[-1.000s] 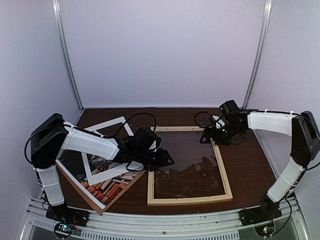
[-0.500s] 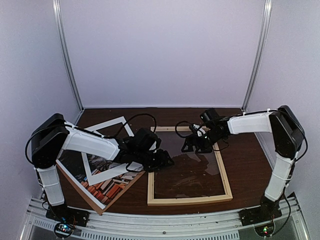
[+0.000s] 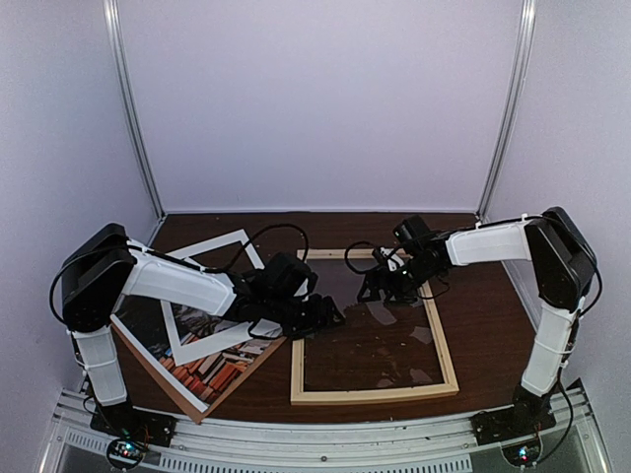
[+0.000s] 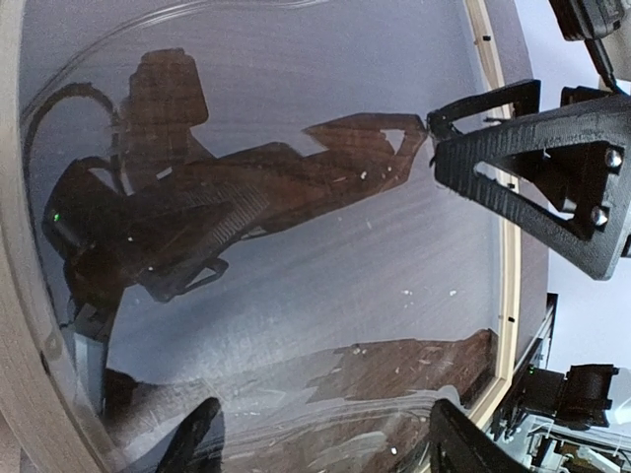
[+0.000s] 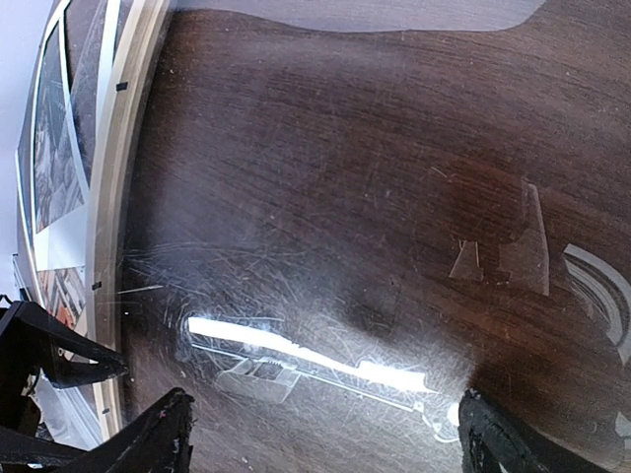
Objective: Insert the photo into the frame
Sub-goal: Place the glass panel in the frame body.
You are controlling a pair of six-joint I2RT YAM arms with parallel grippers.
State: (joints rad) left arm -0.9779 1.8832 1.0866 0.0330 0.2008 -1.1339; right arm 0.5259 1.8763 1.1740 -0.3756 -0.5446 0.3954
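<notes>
Since the earlier view the right gripper (image 3: 380, 288) is showing the main displacement, now reaching in from the far right corner of the frame (image 3: 375, 396) to a position over the far part of the pane (image 3: 380, 350). Noted: the photo (image 3: 209, 367) is lying face up on the left side of the table (image 3: 493, 315), outside the frame, with a white mat (image 3: 209, 245) resting askew on top of it. Beside it the frame is lying flat, its near left corner close to the photo's edge, the glossy pane filling it and reflecting both arms. Just inside the frame's left rail the left gripper (image 3: 330, 317) is hovering low over the pane, jaws spread and gripping nothing; contact with the pane cannot be determined. Across from it the right gripper is holding its jaws wide apart, likewise empty, the two facing each other without touching
</notes>
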